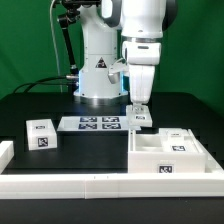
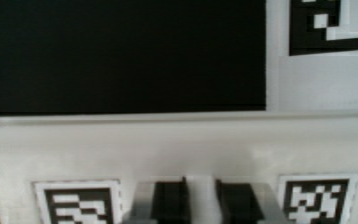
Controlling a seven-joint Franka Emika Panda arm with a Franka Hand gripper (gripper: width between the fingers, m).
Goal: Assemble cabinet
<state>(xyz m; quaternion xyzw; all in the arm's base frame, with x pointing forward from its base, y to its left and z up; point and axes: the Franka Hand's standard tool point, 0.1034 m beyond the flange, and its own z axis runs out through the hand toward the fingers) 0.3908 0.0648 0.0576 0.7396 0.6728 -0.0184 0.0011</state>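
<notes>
My gripper (image 1: pixel 139 106) hangs straight down just to the exterior view's right of the marker board (image 1: pixel 90 124). It is shut on a thin white rib of a small white drawer block (image 1: pixel 141 120) that is held a little above the table. In the wrist view the two dark fingers (image 2: pixel 167 203) stand close together with the white rib between them, and the gripper (image 2: pixel 201 205) sits between two tags on the block (image 2: pixel 158 150). The cabinet frame (image 1: pixel 168 152), an open white box with tags, stands at the front on the exterior view's right. A second drawer block (image 1: pixel 42 133) lies at the exterior view's left.
A long low white border rail (image 1: pixel 100 186) runs along the table's front edge. The robot base (image 1: pixel 98 70) stands behind the marker board, with cables at its left. A corner of the marker board shows in the wrist view (image 2: pixel 327 45). The table is black.
</notes>
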